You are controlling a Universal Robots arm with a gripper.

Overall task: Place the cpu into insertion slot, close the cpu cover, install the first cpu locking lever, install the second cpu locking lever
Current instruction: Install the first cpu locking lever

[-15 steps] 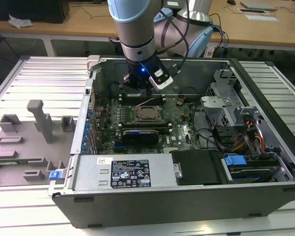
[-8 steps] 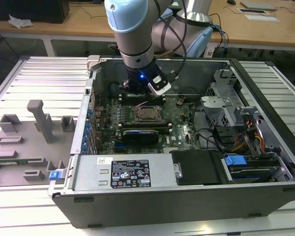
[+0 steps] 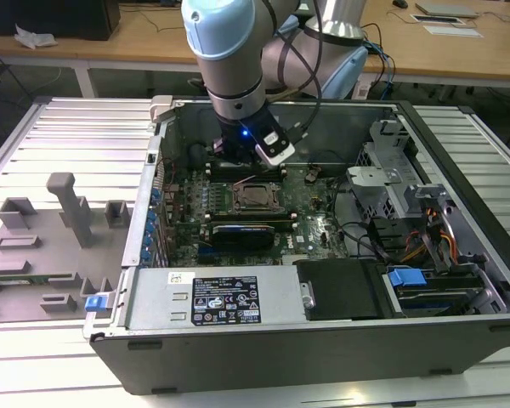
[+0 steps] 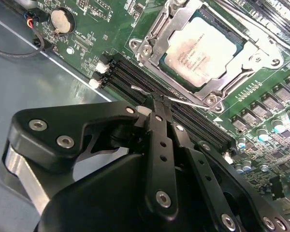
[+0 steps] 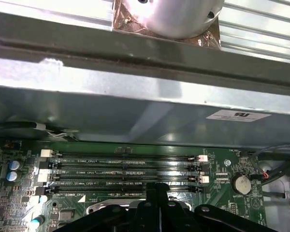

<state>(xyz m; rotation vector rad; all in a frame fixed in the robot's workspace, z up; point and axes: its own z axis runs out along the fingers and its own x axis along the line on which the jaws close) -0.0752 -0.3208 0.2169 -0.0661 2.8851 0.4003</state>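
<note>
Exterior view, from its left: grey fixture tray (image 3: 59, 229) lying on the slatted metal table (image 3: 76, 127), well apart from the work. Next, the open computer case (image 3: 263, 348), with the green motherboard (image 3: 310, 200) face up inside. Over the case's middle, the arm (image 3: 229, 59), reaching straight down toward the far side of the board. Just beside its lower end, the insertion slot (image 3: 237, 198), near the board's centre. Toward the exterior view's right, a silver drive cage (image 3: 391, 183) with loose cables.

Second wrist view, closer in: round coin cell (image 4: 63, 19), then black memory slots (image 4: 130, 75), then the gripper (image 4: 155, 99), clenched with no gap between its fingers. Tips meeting a thin silver locking lever (image 4: 137, 89) lying along the edge of the memory slots; cannot tell whether pinched or only touched. Past it, the cpu (image 4: 200, 50), seated in the insertion slot with its pale face up, and the cpu cover (image 4: 173, 26) lying flat around that face.

First wrist view: the clenched gripper (image 5: 157, 193) just in front of the memory slots (image 5: 125, 166), with the computer case's grey wall behind.
</note>
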